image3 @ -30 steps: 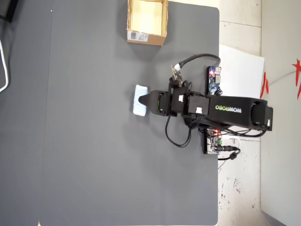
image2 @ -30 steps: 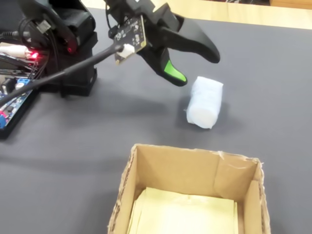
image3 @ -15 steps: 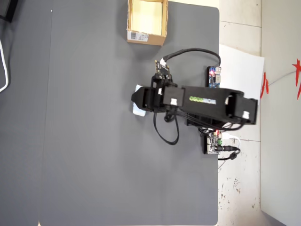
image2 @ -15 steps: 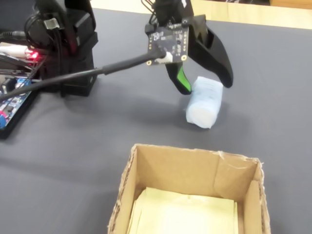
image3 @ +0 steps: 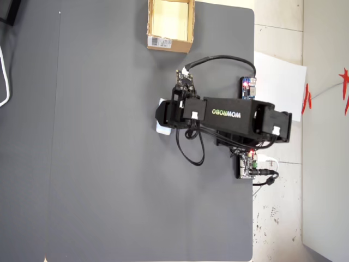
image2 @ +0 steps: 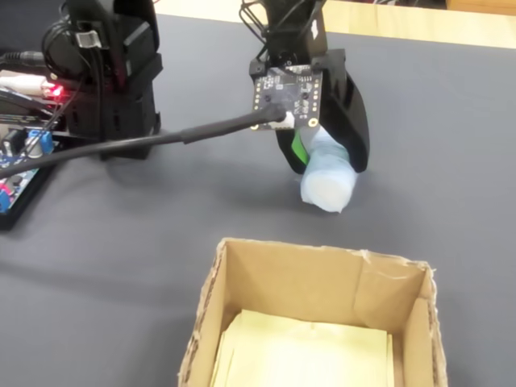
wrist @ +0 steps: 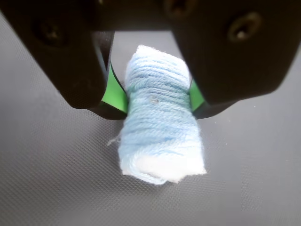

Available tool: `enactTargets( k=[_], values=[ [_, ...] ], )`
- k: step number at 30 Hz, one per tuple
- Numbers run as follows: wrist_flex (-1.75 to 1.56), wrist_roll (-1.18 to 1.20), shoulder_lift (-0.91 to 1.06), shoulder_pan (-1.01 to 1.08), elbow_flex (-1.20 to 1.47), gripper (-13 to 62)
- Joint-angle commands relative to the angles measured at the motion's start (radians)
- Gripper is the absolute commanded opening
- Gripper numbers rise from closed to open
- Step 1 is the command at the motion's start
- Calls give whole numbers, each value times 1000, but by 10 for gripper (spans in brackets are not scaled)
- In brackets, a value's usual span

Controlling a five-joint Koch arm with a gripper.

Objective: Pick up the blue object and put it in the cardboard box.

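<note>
**Blue object clasped on the surface, lift not yet made**

The blue object (wrist: 160, 117) is seen lying on the dark grey surface (image2: 161, 226), with the gripper (wrist: 157, 96) lowered over its far end. In the wrist view the jaws are closed on it from both sides: the green pads (wrist: 114, 92) are pressed against its flanks, and the soft, wound body is pinched slightly narrower between them. The grip is taken across the narrow width, which is judged sensible, since a wider span would hardly fit between the jaws. The nearer end is left free and bulges outward beyond the jaws.

In the fixed view the object (image2: 326, 181) appears to rest on the surface, so the lift is judged not yet begun. The cardboard box (image2: 322, 278) is stood open-topped nearer the camera, well apart from the object, its pale yellowish floor exposed for the drop. In the overhead view the box (image3: 169, 42) is found at the top edge of the surface, with the arm (image3: 229, 117) stretched across from the right.

Because the material is soft, some slip or sag might be expected once it is raised.
</note>
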Motion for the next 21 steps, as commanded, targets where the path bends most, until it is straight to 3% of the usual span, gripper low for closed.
enactTargets(
  k=[1, 11, 21],
  values=[
    [-97, 72, 3, 14, -54, 143],
    [-287, 101, 55, 54, 20, 139],
    [-661, 106, 249, 104, 183, 139]
  ],
)
